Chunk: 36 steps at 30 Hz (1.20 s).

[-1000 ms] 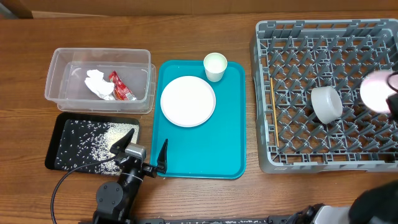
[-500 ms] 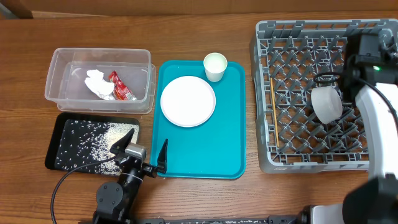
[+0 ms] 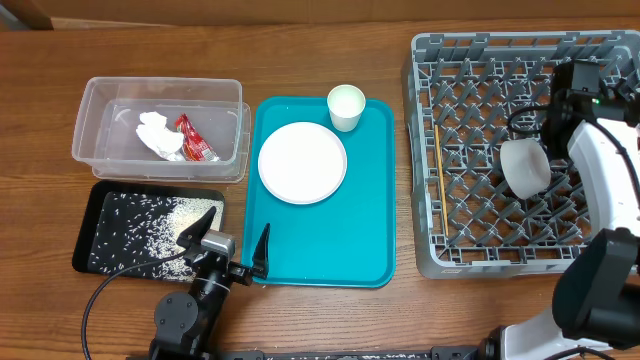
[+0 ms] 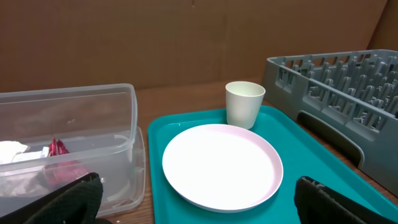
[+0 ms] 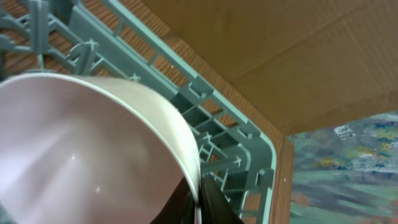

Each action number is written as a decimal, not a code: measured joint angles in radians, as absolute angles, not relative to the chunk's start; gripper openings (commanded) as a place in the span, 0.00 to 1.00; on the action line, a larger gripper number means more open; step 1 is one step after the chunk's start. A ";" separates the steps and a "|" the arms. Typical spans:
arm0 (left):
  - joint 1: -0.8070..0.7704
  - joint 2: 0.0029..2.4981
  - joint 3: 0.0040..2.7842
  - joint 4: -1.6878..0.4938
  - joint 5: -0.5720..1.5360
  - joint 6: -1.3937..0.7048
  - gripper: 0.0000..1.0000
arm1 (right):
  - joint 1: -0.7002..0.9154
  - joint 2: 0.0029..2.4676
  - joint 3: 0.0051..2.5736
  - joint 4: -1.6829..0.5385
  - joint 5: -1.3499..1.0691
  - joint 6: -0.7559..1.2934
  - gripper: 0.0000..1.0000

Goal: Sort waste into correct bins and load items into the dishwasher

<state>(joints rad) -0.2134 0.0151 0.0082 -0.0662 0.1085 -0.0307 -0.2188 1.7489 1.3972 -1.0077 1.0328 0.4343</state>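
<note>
A clear plastic rectangular tub with rounded corners [image 3: 100,125] sits at the far left. It holds a crumpled white tissue [image 3: 155,135] and, touching it, a crinkled red-and-white sauce packet [image 3: 194,140] whose print is too small to read. In the left wrist view the tub is cut off at the edge and the packet is only a red blur through the wall.

Just in front of the tub, a shallow black rectangular tray [image 3: 150,188] carries loose white rice-like grains [image 3: 165,235], heaped toward its right end. The left gripper [image 3: 234,240] hangs at that tray's right corner with its fingers spread wide and holding nothing.

Next comes a teal tray [image 3: 320,245] bearing a large white round plate [image 3: 302,162], with a small white cup [image 3: 346,106] upright just behind it.

The big grey plastic lattice dish rack [image 3: 480,75] runs off the right edge. Two thin wooden chopsticks [image 3: 439,165] lie along its left side and a white bowl [image 3: 525,167] is tipped on its side among the pegs.

The right gripper [image 5: 200,202] is clamped on the rim of a pinkish-white bowl [image 5: 81,149] above the rack's corner. From overhead the arm hides this bowl, and whether it touches the pegs cannot be told.
</note>
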 measured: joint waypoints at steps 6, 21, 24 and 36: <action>-0.213 0.015 0.008 -0.066 0.109 -0.031 1.00 | -0.267 1.761 1.397 -1.015 1.028 0.417 0.04; -0.213 0.015 0.008 -0.066 0.109 -0.031 1.00 | -0.187 1.761 1.397 -0.997 1.145 0.289 0.04; -0.213 0.015 0.008 -0.066 0.109 -0.031 1.00 | -0.181 1.761 1.397 -1.005 1.162 0.248 0.04; -0.213 0.015 0.008 -0.066 0.109 -0.031 1.00 | -0.139 1.761 1.397 -0.885 1.193 -0.036 0.04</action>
